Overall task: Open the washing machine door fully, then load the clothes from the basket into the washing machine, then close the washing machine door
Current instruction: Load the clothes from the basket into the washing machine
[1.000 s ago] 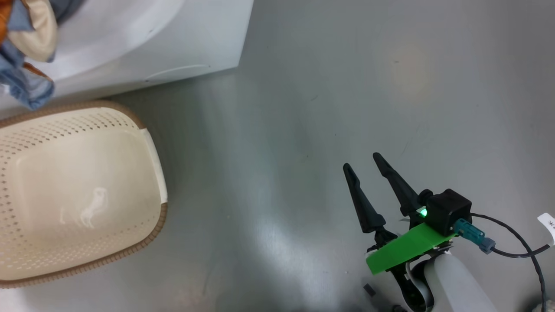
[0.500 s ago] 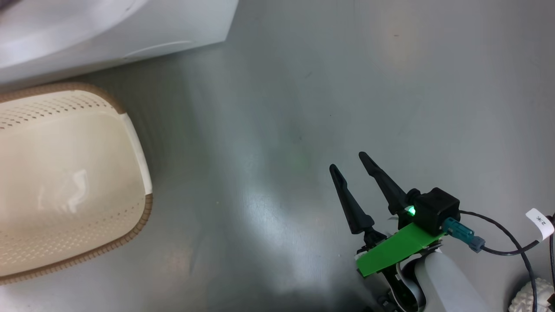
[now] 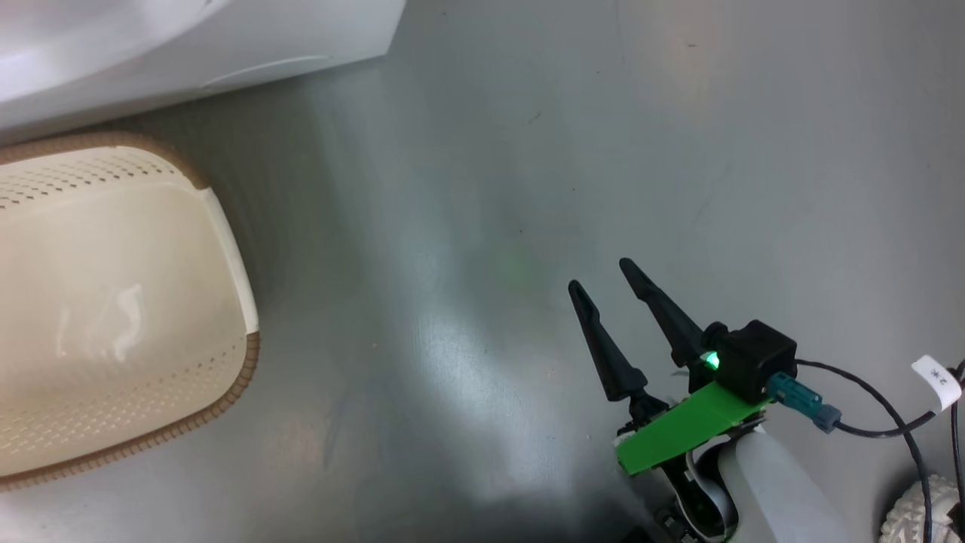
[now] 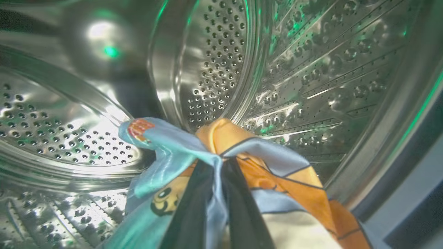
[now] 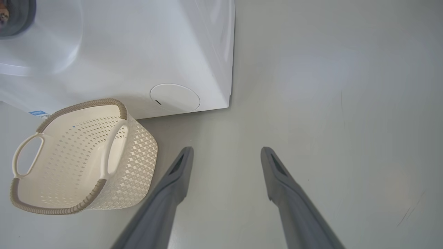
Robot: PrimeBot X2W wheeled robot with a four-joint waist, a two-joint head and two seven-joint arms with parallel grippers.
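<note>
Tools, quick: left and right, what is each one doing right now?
Left tool: shut on the clothes, inside the washing machine.
Right tool: open, holding nothing, over the floor.

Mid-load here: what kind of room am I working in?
Likely a laundry area, perhaps a mock-up: a white washing machine on a bare grey floor, a cream perforated basket beside it, and printed clothes inside its steel drum.
</note>
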